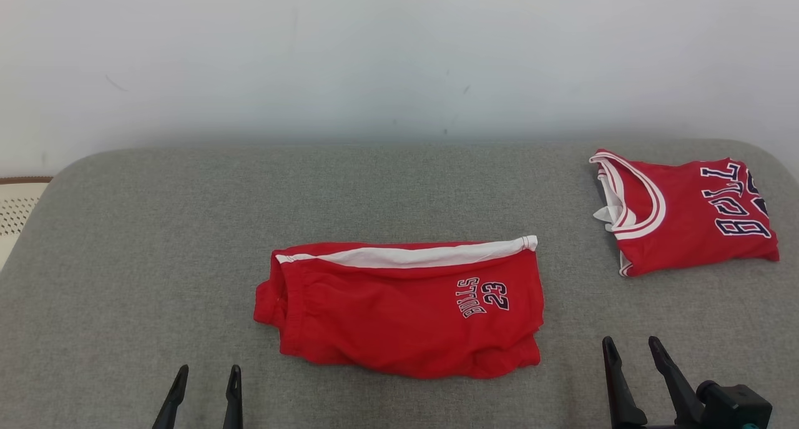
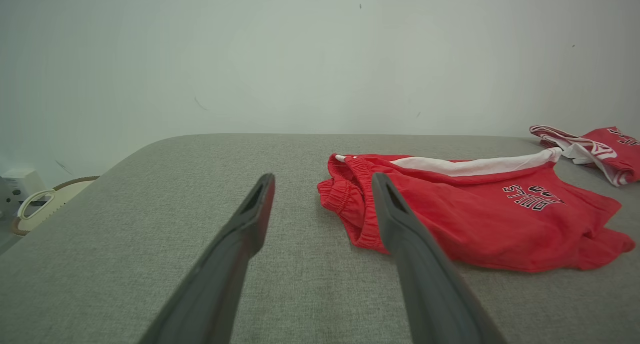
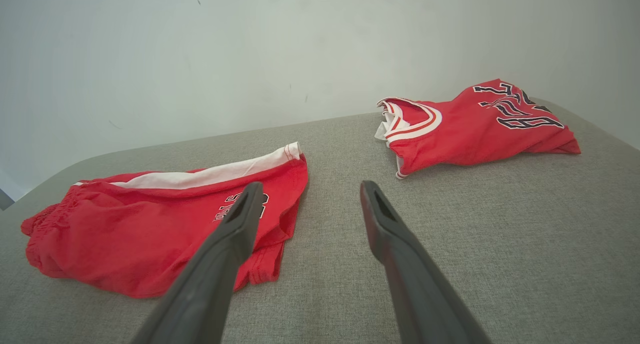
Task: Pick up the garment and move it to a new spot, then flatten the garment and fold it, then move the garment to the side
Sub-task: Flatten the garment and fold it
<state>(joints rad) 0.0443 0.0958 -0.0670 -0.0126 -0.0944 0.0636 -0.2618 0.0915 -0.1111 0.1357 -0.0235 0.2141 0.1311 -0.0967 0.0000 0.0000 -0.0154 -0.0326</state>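
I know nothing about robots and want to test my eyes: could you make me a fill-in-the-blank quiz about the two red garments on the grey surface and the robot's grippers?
1. The number printed on the folded red shorts with a white stripe is ____.
2. The folded red jersey with a white-trimmed collar lies toward the robot's ____ side of the grey fabric surface.
3. The left gripper and the right gripper both have their fingers ____, holding nothing.

Missing words: 23; right; open.
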